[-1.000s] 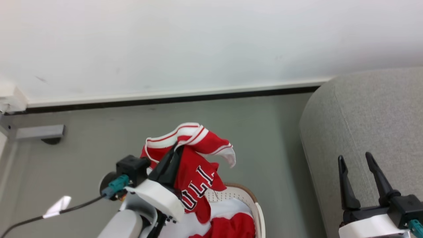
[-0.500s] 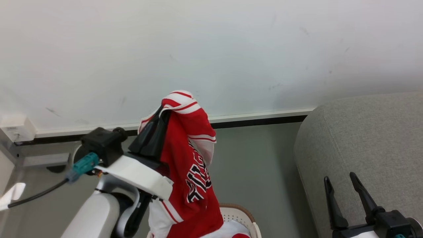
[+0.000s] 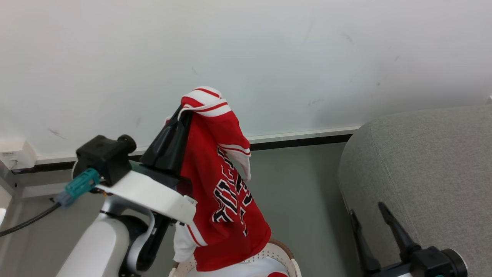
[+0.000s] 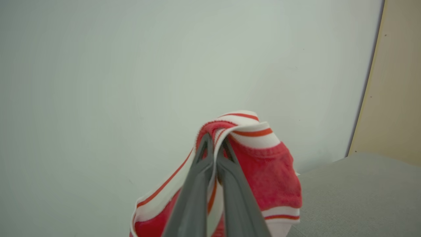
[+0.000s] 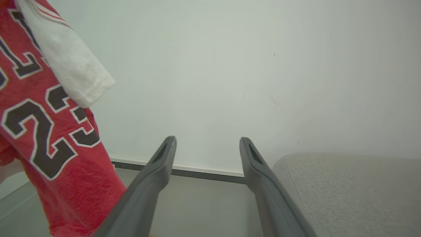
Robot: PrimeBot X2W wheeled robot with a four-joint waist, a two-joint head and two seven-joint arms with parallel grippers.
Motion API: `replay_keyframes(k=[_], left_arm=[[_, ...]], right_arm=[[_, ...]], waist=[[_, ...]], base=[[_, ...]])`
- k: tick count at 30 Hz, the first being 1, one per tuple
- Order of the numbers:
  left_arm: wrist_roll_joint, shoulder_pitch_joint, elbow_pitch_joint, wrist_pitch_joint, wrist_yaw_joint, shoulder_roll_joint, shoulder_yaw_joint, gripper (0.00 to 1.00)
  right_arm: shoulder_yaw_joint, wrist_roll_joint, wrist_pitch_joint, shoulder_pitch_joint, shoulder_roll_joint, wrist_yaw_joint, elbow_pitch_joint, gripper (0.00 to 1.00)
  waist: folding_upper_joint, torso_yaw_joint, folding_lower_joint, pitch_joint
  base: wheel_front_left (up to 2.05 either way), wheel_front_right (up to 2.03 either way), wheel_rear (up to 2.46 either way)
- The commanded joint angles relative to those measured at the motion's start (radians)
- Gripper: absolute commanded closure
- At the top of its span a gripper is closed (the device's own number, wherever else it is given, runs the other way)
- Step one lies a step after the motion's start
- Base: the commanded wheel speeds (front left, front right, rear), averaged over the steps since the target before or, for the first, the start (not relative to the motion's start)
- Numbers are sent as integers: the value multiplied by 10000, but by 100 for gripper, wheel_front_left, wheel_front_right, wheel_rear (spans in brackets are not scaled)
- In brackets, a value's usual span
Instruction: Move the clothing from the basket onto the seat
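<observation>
Looks like early-to-middle going on this one, judging by how things lie. Got the left gripper (image 3: 183,115) pinched tight on the striped trim of the clothing (image 3: 226,192), holding one red jersey up in the air just toward 9 o'clock of centre in the head view, with the hem dangling right over the basket (image 3: 282,252) down at 6 o'clock. Not landed on the seat (image 3: 423,161) yet, over at 3 to 4 o'clock, and nothing on the part of it visible here. More to fetch as well: white cloth and a scrap of red peeking out of the basket under that hem. Right gripper (image 3: 366,208) at 5 o'clock, fingers spread wide, gripping nothing, moving in front of the seat's edge. So probably: hand the jersey over to the right gripper, head back for the rest. Material-wise, a soft floppy knit hanging in loose folds, with a white sleeve panel, a red-and-white band bunched over the fingertips, and chunky black lettering outlined in white. Likely to drape and slide rather than keep any shape. Basket in hard white perforated plastic, curved, tan rim. Seat in coarse grey woven upholstery, big, rounded corners, plenty of landing room.
</observation>
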Motion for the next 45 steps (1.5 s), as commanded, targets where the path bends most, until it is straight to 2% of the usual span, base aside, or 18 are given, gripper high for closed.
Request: replay_keyframes(k=[1, 13, 18, 22, 26, 31, 35, 39, 40, 42, 45], left_arm=[[-20, 9, -56, -8, 41, 35, 14, 100], [-60, 71, -74, 7, 51, -31, -187, 100], [4, -66, -21, 33, 67, -111, -317, 100], [74, -198, 13, 55, 79, -191, -469, 100], [138, -360, 73, 129, 34, -361, -703, 100], [162, -549, 184, 167, 20, -571, -984, 100], [177, -632, 251, 210, -1, -714, -1174, 100], [164, -748, 331, 262, 12, -920, -1382, 100], [150, -764, 362, 274, 18, -978, -1436, 100], [120, -819, 430, 267, 21, -1054, -1503, 100], [91, -837, 560, 211, 36, -1103, -1550, 100]], right_arm=[[323, 18, -19, -109, -16, -21, -87, 0], [4000, 800, 33, -948, -1610, -21, -40, 0], [5526, 1151, 166, -1648, -1517, -21, 50, 0], [6352, 1165, 150, -2289, -1126, -21, 493, 0], [6588, 794, 80, -2900, -650, -23, 1293, 0], [6283, 192, 33, -3514, -142, -21, 2317, 0], [6165, -78, 7, -3843, -23, -21, 2942, 0], [6097, 376, -16, -4079, -22, -21, 3109, 0], [6090, 534, -18, -4113, -23, -23, 3106, 14], [6123, 949, -28, -4154, -17, -21, 2956, 98], [6278, 1382, -34, -4216, -21, -23, 2831, 100]], waist=[[-1, -16, 1, 7], [-1, 40, 1, 4], [-1, 81, 1, 2], [-1, 149, 1, 0], [-1, 307, 1, 10], [-1, 527, 1, 33], [-1, 675, 1, 25], [-1, 892, 1, -24], [-1, 937, 1, -41], [-1, 1005, 1, -72], [-1, 1059, 1, -116]], base=[[0, 0, 0], [0, 0, 0], [0, 0, 0], [0, 0, 0], [0, 0, 0], [0, 0, 0], [0, 0, 0], [0, 0, 0], [0, 0, 0], [0, 0, 0], [0, 0, 0]])
